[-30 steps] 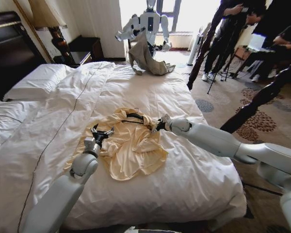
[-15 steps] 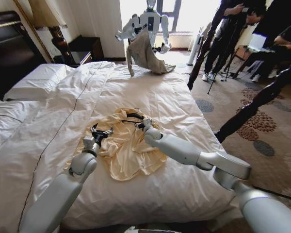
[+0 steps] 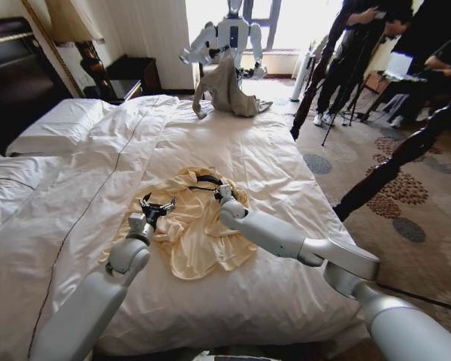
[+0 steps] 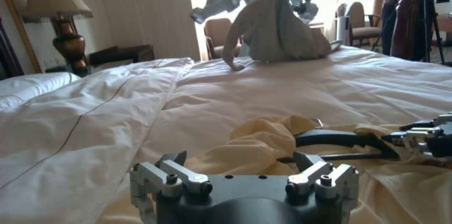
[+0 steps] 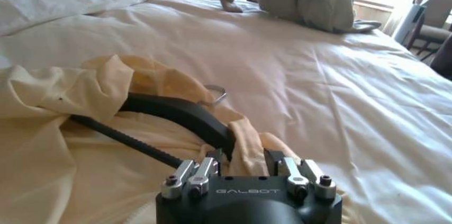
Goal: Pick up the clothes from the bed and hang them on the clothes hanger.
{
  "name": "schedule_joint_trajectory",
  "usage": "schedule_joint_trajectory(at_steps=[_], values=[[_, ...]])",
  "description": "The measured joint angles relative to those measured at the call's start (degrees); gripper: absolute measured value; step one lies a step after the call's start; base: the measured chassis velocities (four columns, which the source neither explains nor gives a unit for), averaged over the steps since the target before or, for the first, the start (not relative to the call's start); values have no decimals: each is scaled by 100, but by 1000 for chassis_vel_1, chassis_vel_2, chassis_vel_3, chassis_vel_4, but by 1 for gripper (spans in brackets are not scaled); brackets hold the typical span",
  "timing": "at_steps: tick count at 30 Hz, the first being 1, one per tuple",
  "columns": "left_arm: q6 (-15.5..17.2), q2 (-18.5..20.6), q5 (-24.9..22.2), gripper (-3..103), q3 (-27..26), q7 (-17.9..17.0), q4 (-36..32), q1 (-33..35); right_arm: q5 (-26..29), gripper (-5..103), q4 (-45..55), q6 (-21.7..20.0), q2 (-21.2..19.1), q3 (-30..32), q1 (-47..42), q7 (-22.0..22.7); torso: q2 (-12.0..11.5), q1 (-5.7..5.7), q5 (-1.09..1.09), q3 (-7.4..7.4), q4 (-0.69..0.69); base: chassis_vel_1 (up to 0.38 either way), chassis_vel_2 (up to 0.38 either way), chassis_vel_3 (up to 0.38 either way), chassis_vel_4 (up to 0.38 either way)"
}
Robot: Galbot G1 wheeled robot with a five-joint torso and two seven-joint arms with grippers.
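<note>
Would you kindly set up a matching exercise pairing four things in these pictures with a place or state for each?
1. shirt
2. hanger
3. left pincer
4. right pincer

A. open, at the shirt's left edge
B. crumpled on the bed
C. at the hanger's end
D. black, partly inside the shirt's collar

Pairs: 1-B, 2-D, 3-A, 4-C

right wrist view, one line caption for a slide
Right gripper around a shirt fold beside black plastic hanger tucked inside crumpled pale-yellow shirt on white quilted bed.
</note>
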Motion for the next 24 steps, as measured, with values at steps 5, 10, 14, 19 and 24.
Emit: schedule_joint_trajectory(at_steps=[5, 10, 14, 19, 24], values=[[2, -22, -11, 100, 28, 1, 1, -31, 56, 16, 7, -47, -42, 55, -22, 153, 0, 0, 1, 0, 1, 0, 0, 0, 0], [9, -36, -14, 100, 46, 2, 0, -47, 265, 3, -61, -78, 12, 115, -16, 147, 0, 0, 0, 0, 2, 0, 0, 0, 0], [14, -19, -29, 100, 35, 2, -18, -43, 366, 0, -98, -126, 32, 152, 10, 264, 0, 0, 0, 0, 2, 0, 0, 0, 0], [19, -5, -35, 100, 21, 1, -31, -29, 467, 3, -95, -147, 9, 155, 39, 280, 0, 0, 0, 0, 1, 0, 0, 0, 0], [39, -1, -46, 100, 22, -9, -64, -14, 539, -2, -123, -88, 24, 182, 44, 225, 0, 0, 0, 0, 1, 0, 0, 0, 0]])
